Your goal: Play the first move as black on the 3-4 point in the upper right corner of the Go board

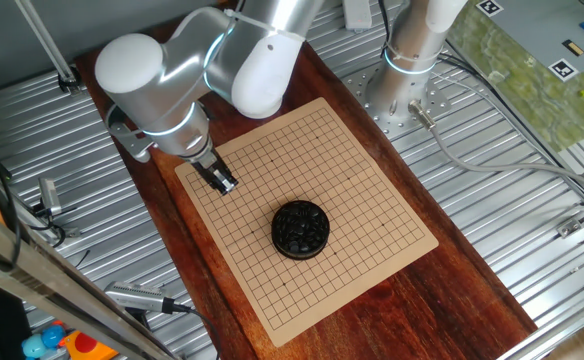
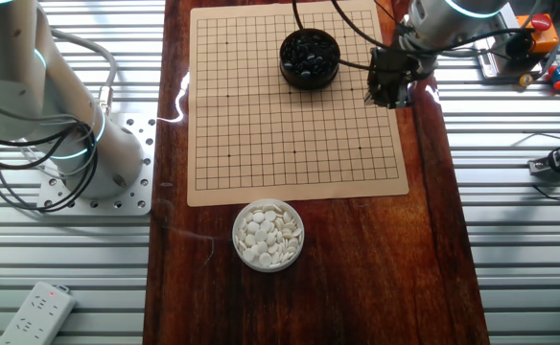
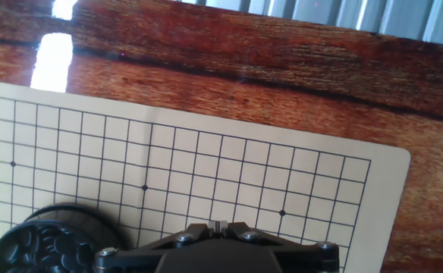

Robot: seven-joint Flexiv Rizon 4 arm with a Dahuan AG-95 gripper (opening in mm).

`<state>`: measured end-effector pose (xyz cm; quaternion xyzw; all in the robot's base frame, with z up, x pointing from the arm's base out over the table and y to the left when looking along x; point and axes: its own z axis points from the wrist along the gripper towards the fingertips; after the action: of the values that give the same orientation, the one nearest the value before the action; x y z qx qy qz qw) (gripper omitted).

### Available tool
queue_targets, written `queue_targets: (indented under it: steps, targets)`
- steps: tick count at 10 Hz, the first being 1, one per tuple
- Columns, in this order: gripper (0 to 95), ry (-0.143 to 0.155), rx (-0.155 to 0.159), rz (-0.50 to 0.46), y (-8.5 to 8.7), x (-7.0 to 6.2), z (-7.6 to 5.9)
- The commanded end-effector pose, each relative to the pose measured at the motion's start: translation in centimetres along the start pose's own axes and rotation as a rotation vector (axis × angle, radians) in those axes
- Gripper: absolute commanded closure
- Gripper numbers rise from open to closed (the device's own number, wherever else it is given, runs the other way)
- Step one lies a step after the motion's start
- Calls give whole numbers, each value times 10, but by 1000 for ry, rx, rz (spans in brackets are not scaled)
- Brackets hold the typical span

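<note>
Hand view shows the board [image 3: 206, 174] bare of stones; no move is played yet, and the whole pick and placement appear to remain. Black stones [image 2: 309, 53] sit heaped in their bowl [image 2: 309, 80] on the board; white stones [image 2: 268, 234] wait in a bowl off its edge. Gripper [image 1: 220, 180] hangs low over the board's edge, near the black bowl, arm folded above it; fingers look together, nothing visible between them.
</note>
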<state>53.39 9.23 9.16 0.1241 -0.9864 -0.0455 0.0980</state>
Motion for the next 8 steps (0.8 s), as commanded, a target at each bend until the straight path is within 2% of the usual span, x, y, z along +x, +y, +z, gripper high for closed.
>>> queue_targets:
  steps: [1,3,5,6,8]
  targets:
    - [950,1,8,24,0,0,0]
    - [950,-12,-14,28,0,0,0]
    - [950,5,-8,-8,0,0,0]
    - [950,13,6,-59,0,0,0]
    - [950,11,4,-124,0,0,0]
